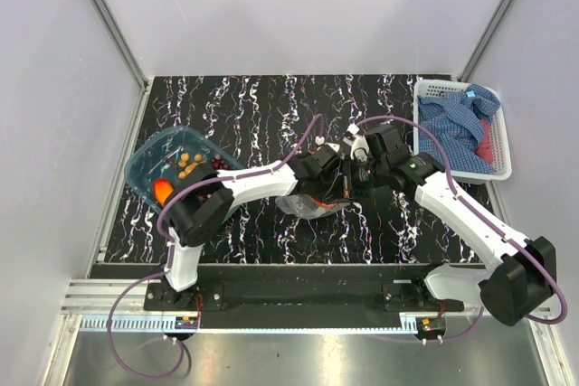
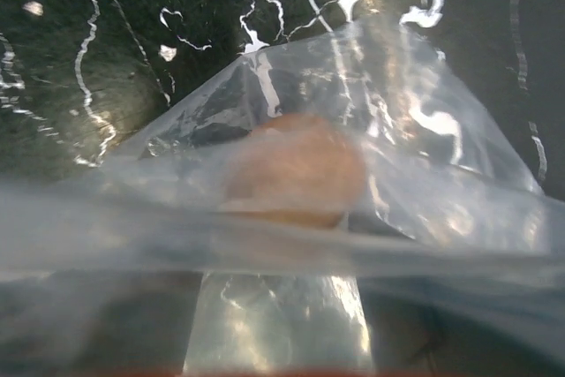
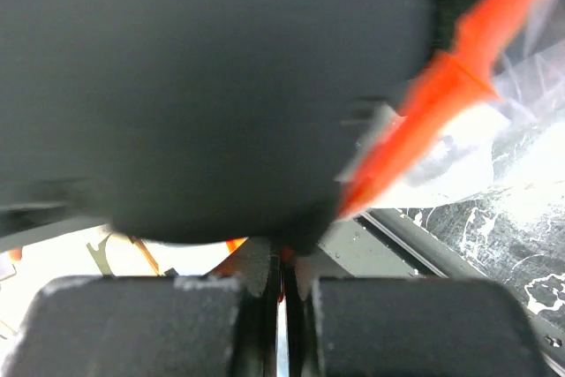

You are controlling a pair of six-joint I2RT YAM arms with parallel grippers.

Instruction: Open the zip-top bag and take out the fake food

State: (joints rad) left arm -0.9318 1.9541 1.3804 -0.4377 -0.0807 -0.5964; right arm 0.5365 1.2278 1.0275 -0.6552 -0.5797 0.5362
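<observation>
The zip-top bag (image 1: 303, 205) lies crumpled at the table's middle, between both grippers. In the left wrist view its clear film (image 2: 424, 156) covers the middle and lower part, and one orange-tan piece of fake food (image 2: 296, 169) shows inside it. My left gripper (image 1: 327, 183) is at the bag's mouth. Its dark fingers (image 2: 97, 324) show apart through the plastic, with film between them. My right gripper (image 1: 355, 167) is shut (image 3: 282, 275) on the orange-red zip strip (image 3: 441, 86). The left arm's black body fills the top of that view. Tan balls (image 1: 188, 162), an orange (image 1: 164, 190) and grapes (image 1: 217, 163) lie in the tub.
The blue translucent tub (image 1: 145, 162) stands at the table's left. A white basket (image 1: 425, 97) with the blue checked cloth (image 1: 461, 128) stands at the back right. Grey walls close in the table on three sides.
</observation>
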